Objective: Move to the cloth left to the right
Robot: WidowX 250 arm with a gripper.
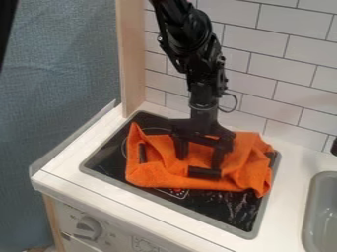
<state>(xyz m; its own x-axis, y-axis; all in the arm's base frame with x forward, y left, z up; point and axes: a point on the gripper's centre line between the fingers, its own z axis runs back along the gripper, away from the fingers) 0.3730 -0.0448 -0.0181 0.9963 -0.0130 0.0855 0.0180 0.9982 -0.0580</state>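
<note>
The orange cloth (pixel 164 172) was seen on the black hob (pixel 109 156), spread in rumpled folds across its surface, with its front right corner draped near the hob's right edge. The pincer (pixel 197 163) was hung over the middle of the cloth, its two fingers held apart, with orange fabric seen between them; whether any of it was touched could not be told.

The cloth was judged to be light and wholly soft, with nothing in it that could be cracked or dented. Some nap was suggested by its matt face, so a fair grip was to be expected rather than a slippery one. No shape would be kept under a push: the fabric would be bunched rather than shifted flat. Hold was best taken at a raised fold, such as the bulky one near the right side, where a good pinch of fabric could be gathered without the hard hob being pressed. If only a thin layer were caught, the far end would probably be trailed, so a slight lift was called for before any sideways carry.
</note>
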